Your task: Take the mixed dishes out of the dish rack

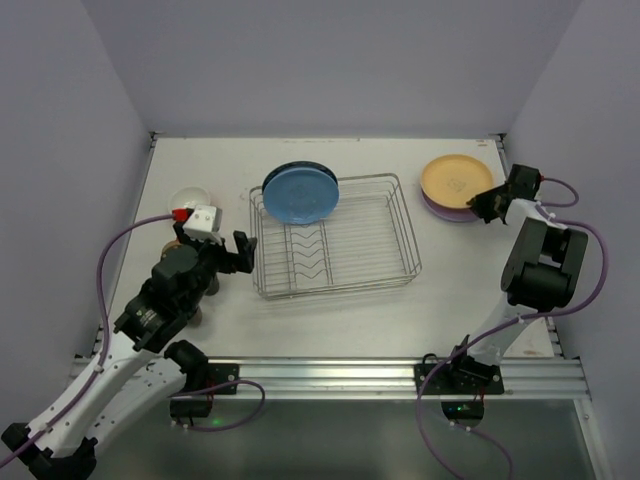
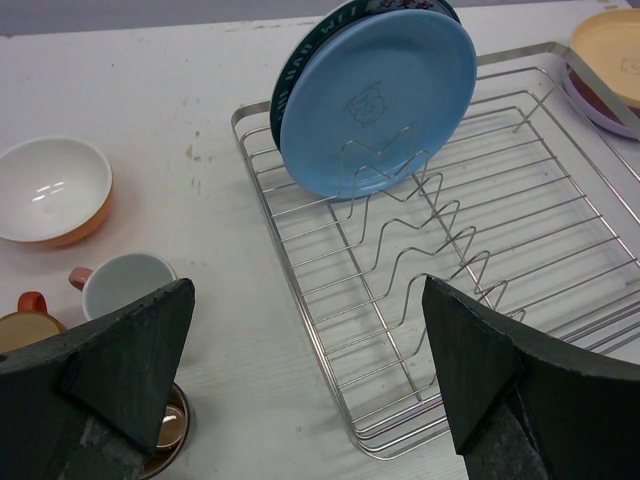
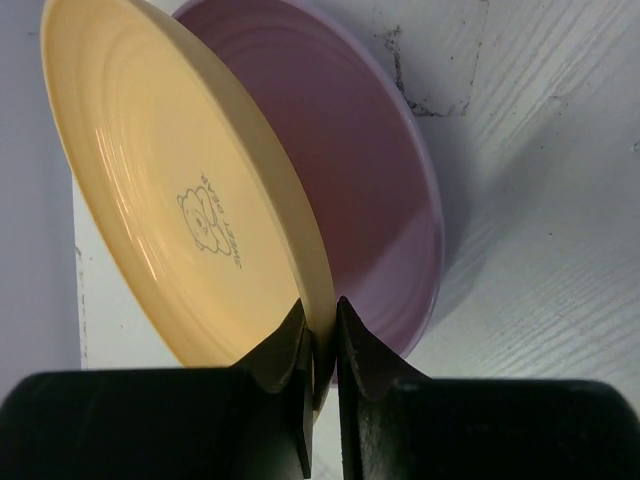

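Stacking step. Grips yellow plate (image 3: 180, 200) by rim in right claw (image 3: 320, 330), tilted over lavender plate (image 3: 370, 180) on bench (image 2: 200, 100), upper right of top view. Holds left claw (image 2: 308, 300) wide open, empty, beside dish rack (image 2: 520, 200). Next likely: lower flat, release. Blue plate (image 2: 380, 100), patterned-rim plate (image 2: 300, 70) not yet unloaded.

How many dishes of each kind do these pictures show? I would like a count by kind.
Round plates: 4 (blue plate, dark patterned-rim plate, yellow plate, lavender plate)
Orange bowl with white inside: 1
Small cups in view: 3 (pink-handled cup, orange-handled cup, brown cup)
Total: 8
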